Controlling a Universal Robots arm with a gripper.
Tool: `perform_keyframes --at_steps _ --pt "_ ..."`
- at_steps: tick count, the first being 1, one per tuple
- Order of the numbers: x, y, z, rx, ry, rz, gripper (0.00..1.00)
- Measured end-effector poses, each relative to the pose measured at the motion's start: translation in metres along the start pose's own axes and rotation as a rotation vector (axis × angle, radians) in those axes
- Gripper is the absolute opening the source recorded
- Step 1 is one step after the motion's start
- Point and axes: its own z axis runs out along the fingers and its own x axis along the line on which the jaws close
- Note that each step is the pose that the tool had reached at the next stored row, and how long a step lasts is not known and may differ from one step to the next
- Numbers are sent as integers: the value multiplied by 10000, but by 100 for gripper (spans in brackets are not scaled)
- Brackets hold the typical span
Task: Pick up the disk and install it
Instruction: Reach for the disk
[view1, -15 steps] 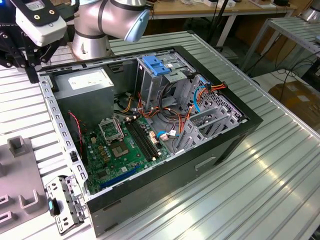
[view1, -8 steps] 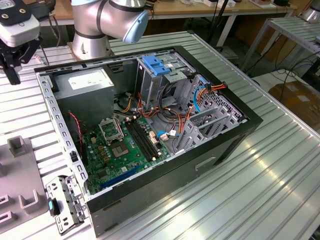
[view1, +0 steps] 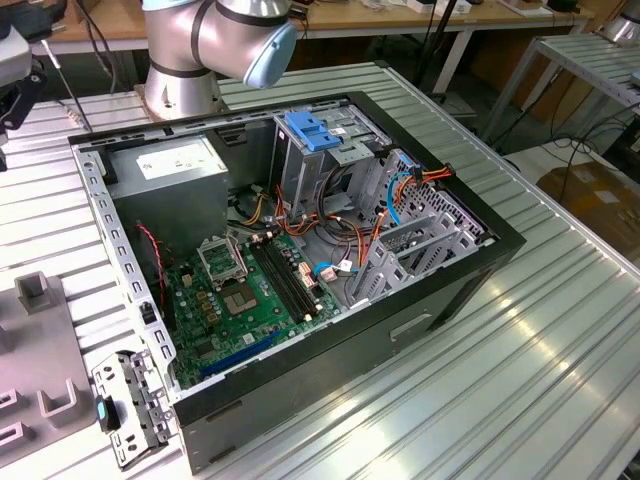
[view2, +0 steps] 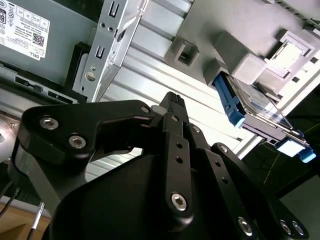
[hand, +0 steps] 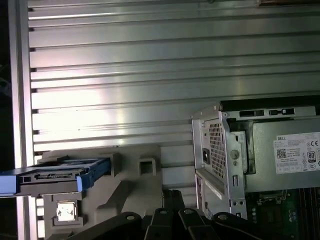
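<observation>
The disk (view2: 252, 107) is a flat silver drive with blue rails, standing on edge in a slot of a grey holder (view2: 240, 55) on the ribbed table. The first wrist view shows the disk (hand: 52, 176) edge-on in the same grey holder (hand: 135, 185). My gripper (view2: 171, 97) is black, and its fingers are shut together with nothing between them. It hangs over the table between the holder and the computer case, a short way from the disk and not touching it. The tips of the gripper (hand: 172, 197) also show in the first wrist view.
An open computer case (view1: 300, 230) lies on the table, with a green motherboard, a grey power-supply box (view1: 175, 160), a blue latch (view1: 312, 130) and a metal drive cage (view1: 420, 240). A loose metal bracket (view1: 130, 405) lies by the case's near corner. The arm's base (view1: 180, 60) stands behind the case.
</observation>
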Motion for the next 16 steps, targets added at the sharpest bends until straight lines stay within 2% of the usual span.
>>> perform_keyframes --at_steps 2,4,8,11,14,16 --pt "47 9 -1 1 1 1 11" --pt "137 20 -3 1 1 1 11" --pt "253 37 -5 0 -1 11 11" --pt "335 39 -7 1 1 11 11" --pt "463 32 -10 1 0 10 11" --pt "518 29 -12 1 1 11 11"
